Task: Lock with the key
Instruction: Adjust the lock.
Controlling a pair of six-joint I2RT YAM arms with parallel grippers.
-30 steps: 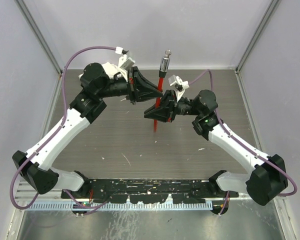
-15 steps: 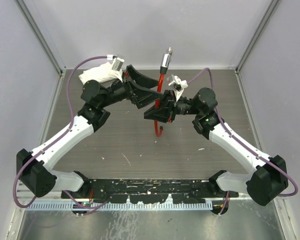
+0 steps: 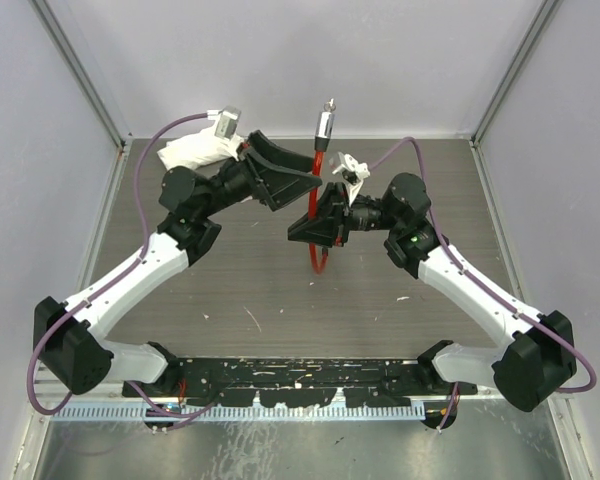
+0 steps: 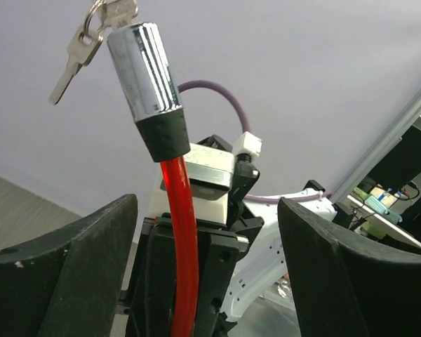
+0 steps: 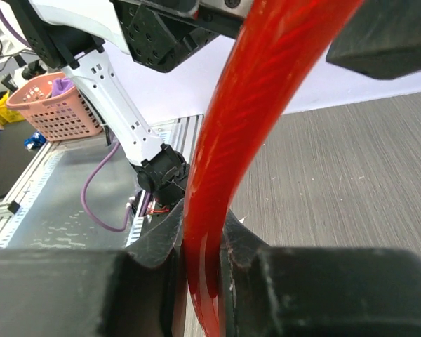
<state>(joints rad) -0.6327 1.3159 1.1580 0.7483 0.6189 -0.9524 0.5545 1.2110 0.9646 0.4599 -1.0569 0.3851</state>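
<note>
A red cable lock stands upright over the middle of the table, with its red cable topped by a chrome lock cylinder. A ring of keys sits at the cylinder's top end, and one key hangs loose. My right gripper is shut on the red cable below the cylinder. To the left of the cable my left gripper is open, its fingers touching nothing.
The dark wood-grain table is closed in by grey walls with metal frame posts. Both arm bases sit on the black rail at the near edge. A pink basket stands beyond the table in the right wrist view.
My left gripper, shut by the cable a second ago, has opened and drawn back up and to the left. The right gripper still holds the cable, and the cylinder has tilted slightly.
</note>
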